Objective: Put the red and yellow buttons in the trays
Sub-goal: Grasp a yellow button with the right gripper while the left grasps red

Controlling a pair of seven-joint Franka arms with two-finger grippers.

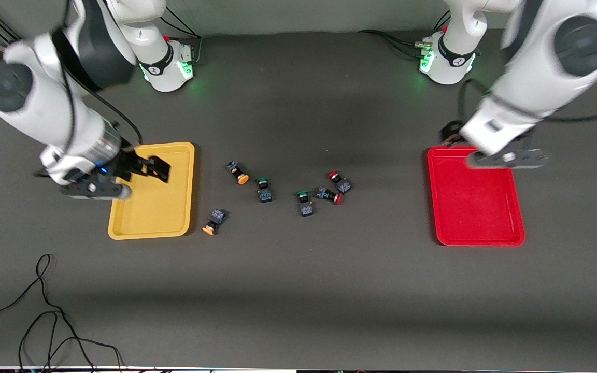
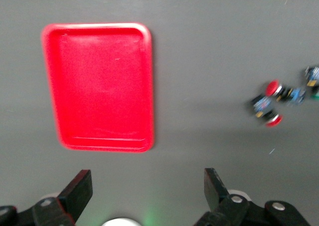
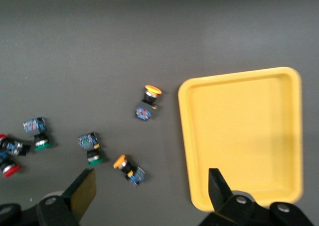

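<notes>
Two yellow-capped buttons lie on the table, one near the middle and one nearer the front camera, beside the yellow tray. Two red-capped buttons lie together toward the red tray. Both trays hold nothing. My right gripper is open and empty over the yellow tray's farther part. My left gripper is open and empty over the red tray's farther edge. The right wrist view shows my right gripper, the yellow tray and both yellow buttons. The left wrist view shows my left gripper, the red tray and the red buttons.
Two green-capped buttons lie between the yellow and red ones. A black cable loops on the table near the front edge at the right arm's end. Both arm bases stand along the table's farthest edge.
</notes>
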